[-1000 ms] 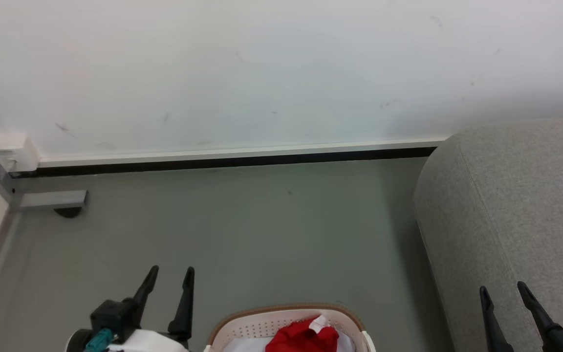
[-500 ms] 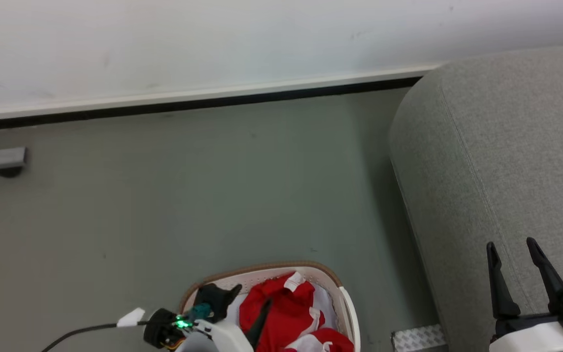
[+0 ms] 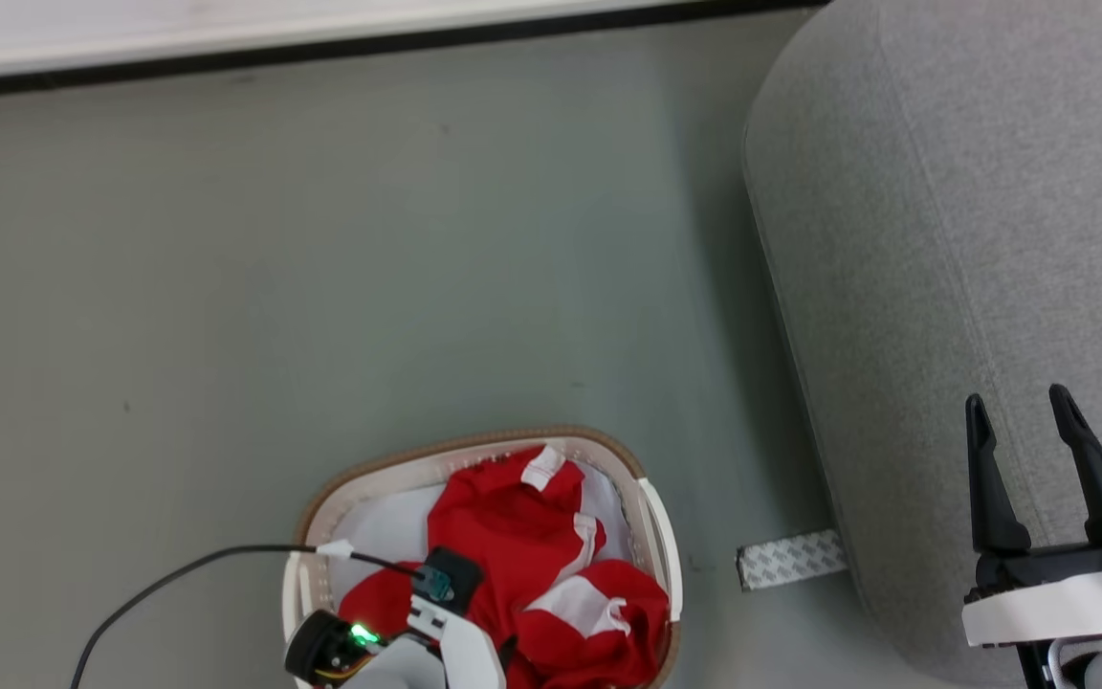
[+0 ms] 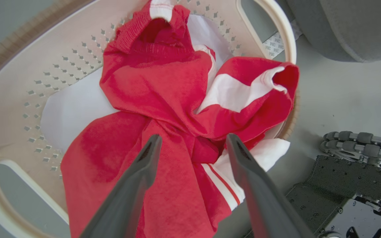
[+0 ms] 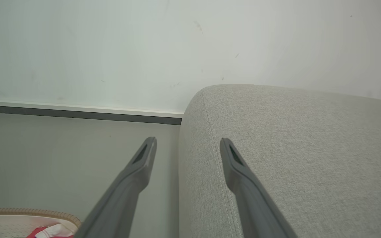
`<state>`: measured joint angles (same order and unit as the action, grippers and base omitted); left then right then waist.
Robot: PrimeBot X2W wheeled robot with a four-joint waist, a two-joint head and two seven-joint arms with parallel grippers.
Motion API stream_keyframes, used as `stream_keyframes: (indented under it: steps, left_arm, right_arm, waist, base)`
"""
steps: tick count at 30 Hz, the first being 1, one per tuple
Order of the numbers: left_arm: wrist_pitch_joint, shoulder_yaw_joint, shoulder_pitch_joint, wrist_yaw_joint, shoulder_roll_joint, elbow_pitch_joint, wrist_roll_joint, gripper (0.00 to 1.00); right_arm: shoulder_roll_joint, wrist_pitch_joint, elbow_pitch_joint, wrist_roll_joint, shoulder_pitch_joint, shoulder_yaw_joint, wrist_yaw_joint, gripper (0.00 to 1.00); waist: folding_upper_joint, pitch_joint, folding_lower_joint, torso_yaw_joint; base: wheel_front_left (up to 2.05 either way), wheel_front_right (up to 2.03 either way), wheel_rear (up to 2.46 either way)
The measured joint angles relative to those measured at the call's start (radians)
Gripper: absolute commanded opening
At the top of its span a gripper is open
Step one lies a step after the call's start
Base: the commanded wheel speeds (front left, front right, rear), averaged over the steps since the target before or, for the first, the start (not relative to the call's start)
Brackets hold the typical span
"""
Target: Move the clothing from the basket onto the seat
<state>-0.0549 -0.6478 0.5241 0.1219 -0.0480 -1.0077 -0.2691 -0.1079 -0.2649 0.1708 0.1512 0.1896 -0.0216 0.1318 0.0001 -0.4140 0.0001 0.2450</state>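
While the clothing (image 4: 164, 89) lies bunched in the basket (image 4: 61, 59), the robot's left end effector (image 4: 193, 137) hangs over it with its two dark fingers spread wide and nothing between them. In the left wrist view the fingertips frame a twisted red fold near the garment's middle; whether they touch the fabric cannot be told. One white-panelled fold of the garment drapes over the basket's rim on the side nearest the robot's wheeled base (image 4: 359, 138), and a plain pale cloth (image 4: 74, 109) shows beneath the red. The basket stands on the grey-green floor (image 3: 321, 239), near the rounded end of the seat (image 3: 972, 191) but apart from it, with a short patterned strip (image 3: 790, 560) lying on the floor between the two. A black cable (image 3: 178, 565) curves across the floor to the left arm's wrist. At the lower right of the head view, the right end effector (image 3: 1017, 400) is held over the seat, its fingers likewise wide apart and empty, pointing along the upholstery toward the white wall (image 5: 111, 49) and its dark skirting.
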Motion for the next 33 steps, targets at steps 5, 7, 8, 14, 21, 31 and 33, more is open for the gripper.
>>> stream_keyframes:
  steps: [5, 7, 8, 14, 21, 31, 33]
  left_arm:
    - [-0.016, -0.041, 0.046, -0.031, 0.0, -0.025, -0.047, 1.0]
    - [-0.017, -0.06, 0.069, -0.044, 0.001, -0.034, -0.057, 1.0]
    - [-0.019, -0.067, 0.081, -0.053, 0.001, -0.043, -0.06, 1.0]
    - [-0.022, -0.101, 0.135, -0.084, 0.001, -0.104, -0.073, 1.0]
    - [-0.02, -0.139, 0.19, -0.096, 0.0, -0.158, -0.077, 1.0]
    - [-0.042, -0.191, 0.259, -0.097, 0.0, -0.215, -0.069, 0.0]
    - [-0.045, -0.193, 0.261, -0.09, 0.001, -0.221, -0.074, 0.0]
  right_arm:
    - [0.001, 0.0, -0.015, 0.003, 0.026, 0.006, 0.0, 1.0]
    - [0.001, 0.0, -0.021, 0.004, 0.035, 0.01, 0.0, 1.0]
    - [0.001, 0.0, -0.026, 0.005, 0.037, 0.012, 0.0, 1.0]
    - [0.004, 0.0, -0.046, 0.007, 0.059, 0.022, 0.0, 1.0]
    - [0.012, 0.0, -0.072, 0.011, 0.079, 0.026, 0.0, 1.0]
    - [0.031, 0.0, -0.097, 0.026, 0.117, 0.035, 0.0, 1.0]
    - [0.035, 0.0, -0.092, 0.027, 0.117, 0.035, 0.0, 1.0]
  waist:
    - [0.0, -0.068, 0.0, 0.007]
    - [0.0, -0.095, 0.0, 0.007]
    - [0.0, -0.108, 0.0, 0.007]
    - [0.0, -0.179, 0.0, 0.006]
    - [-0.0001, -0.251, -0.0001, 0.01]
    - [0.0, -0.346, 0.0, 0.019]
    - [0.0, -0.342, 0.0, 0.02]
  base:
    - [0.0, 0.0, 0.0]
    - [0.0, 0.0, 0.0]
    - [0.0, 0.0, 0.0]
    - [0.0, 0.0, 0.0]
    - [0.0, 0.0, 0.0]
    - [0.0, 0.0, 0.0]
    - [0.0, 0.0, 0.0]
